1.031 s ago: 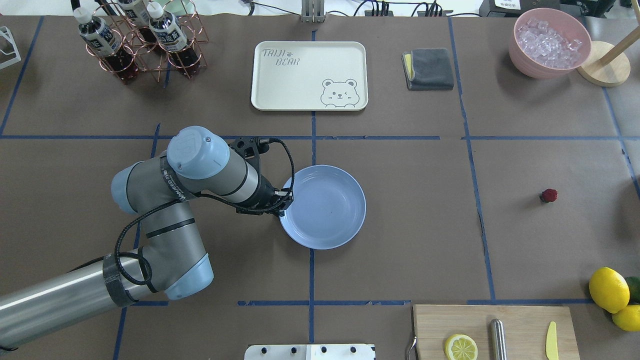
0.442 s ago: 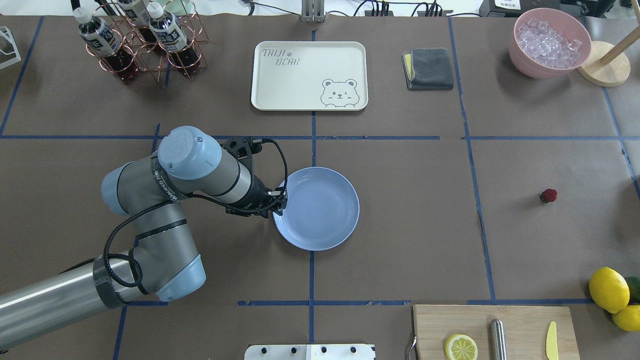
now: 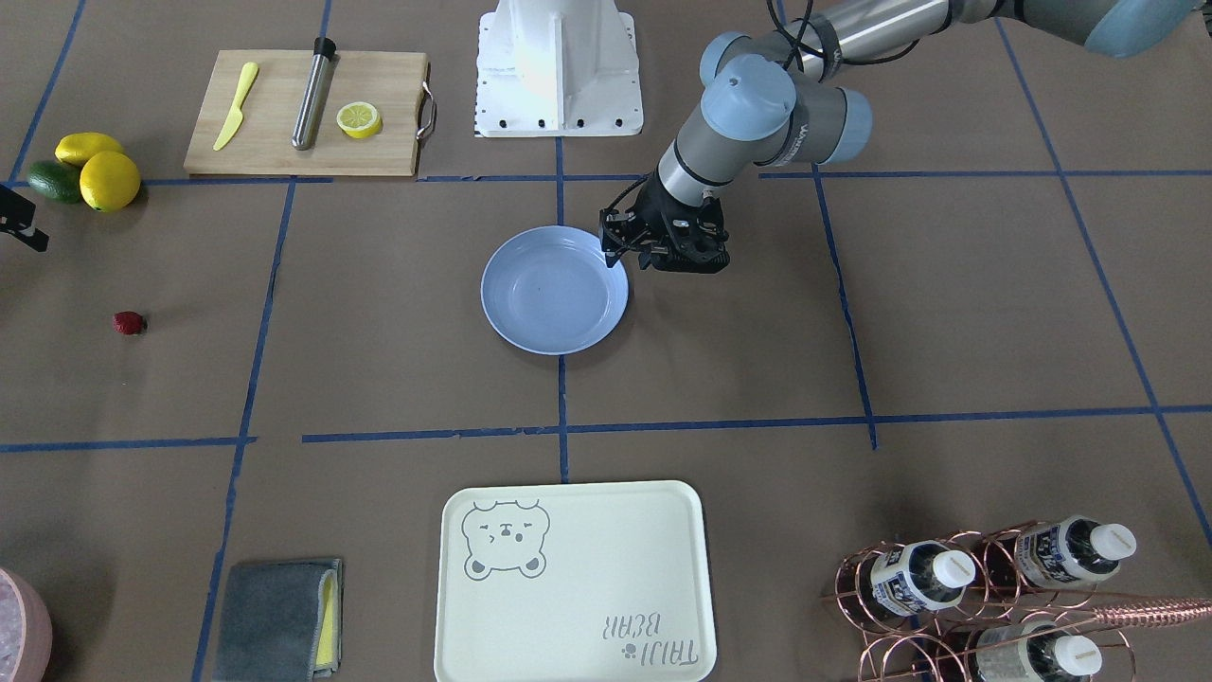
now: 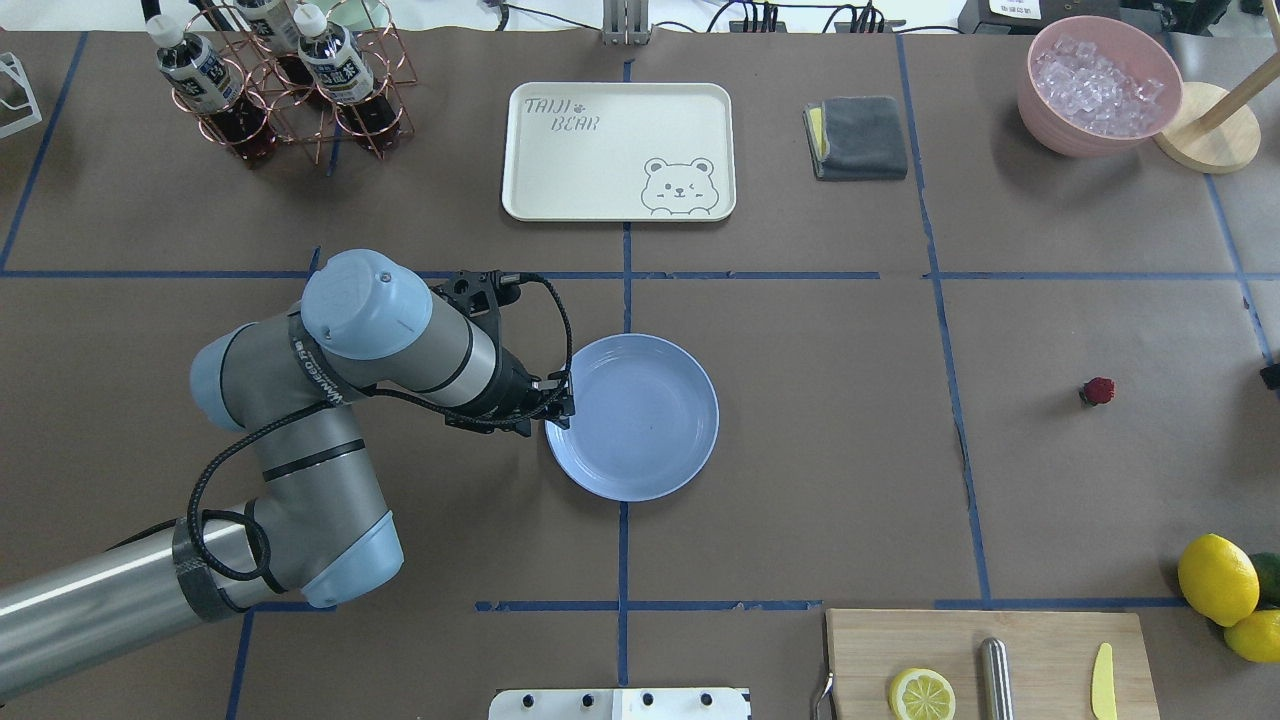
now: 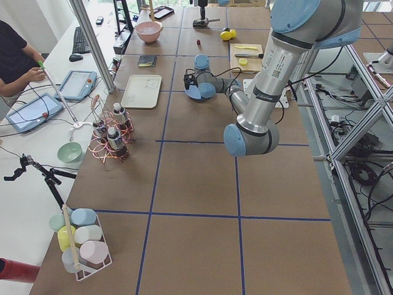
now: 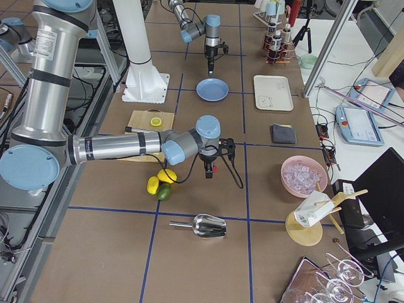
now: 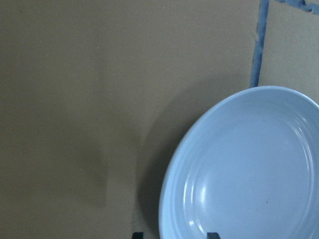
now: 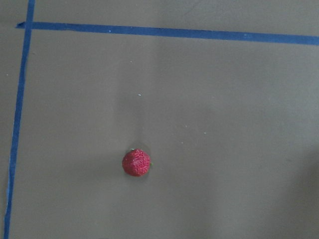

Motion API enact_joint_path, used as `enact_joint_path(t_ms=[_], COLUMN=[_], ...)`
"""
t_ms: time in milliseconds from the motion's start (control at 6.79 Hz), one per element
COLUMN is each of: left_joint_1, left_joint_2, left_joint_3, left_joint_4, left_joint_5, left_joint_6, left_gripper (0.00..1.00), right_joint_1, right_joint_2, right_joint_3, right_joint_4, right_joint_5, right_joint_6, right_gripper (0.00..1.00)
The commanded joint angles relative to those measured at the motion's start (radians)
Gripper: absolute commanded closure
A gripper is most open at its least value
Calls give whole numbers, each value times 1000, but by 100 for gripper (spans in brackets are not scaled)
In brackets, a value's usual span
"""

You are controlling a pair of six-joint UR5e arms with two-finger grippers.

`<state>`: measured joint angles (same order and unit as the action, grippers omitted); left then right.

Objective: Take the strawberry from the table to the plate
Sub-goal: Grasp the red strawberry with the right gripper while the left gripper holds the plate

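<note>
Across the table (image 4: 800, 470) from left fingers (image 4: 558, 404), strawberry (image 4: 1097, 391).

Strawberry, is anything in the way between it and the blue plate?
No, nothing visible. Only bare table with a blue tape line lies between the strawberry and the plate. The left gripper sits at the plate's opposite rim, away from the strawberry's side.
</note>
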<state>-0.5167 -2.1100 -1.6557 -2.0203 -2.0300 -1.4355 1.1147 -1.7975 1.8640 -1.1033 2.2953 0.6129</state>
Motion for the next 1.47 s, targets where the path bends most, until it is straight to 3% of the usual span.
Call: enact_joint_path(t_ms=[0,147,736,1178,1326], left_joint_1=[0,0,1,1,1], left_joint_2=[4,2,4,4,4], left_joint_3=[-3,-2,-1,-1,-1], left_joint_4=[0,0,0,0,-2], left_joint_5=[1,1,1,1,1], left_joint_6=[0,0,-2,-2,-2], left_gripper=[45,44,43,43,42], right_joint_1=[-249,-290,-306,-302,-302], right_joint_2=[0,10,86,82,83], right_joint_3=[-6,-20,-141,-141,-141], right_joint_4=[161,163,164,164,164], right_joint_5=[-257,-302,-306,-307,-330], right_joint_6=[296,348,344,343,343], right_gripper=[0,0,3,32,32])
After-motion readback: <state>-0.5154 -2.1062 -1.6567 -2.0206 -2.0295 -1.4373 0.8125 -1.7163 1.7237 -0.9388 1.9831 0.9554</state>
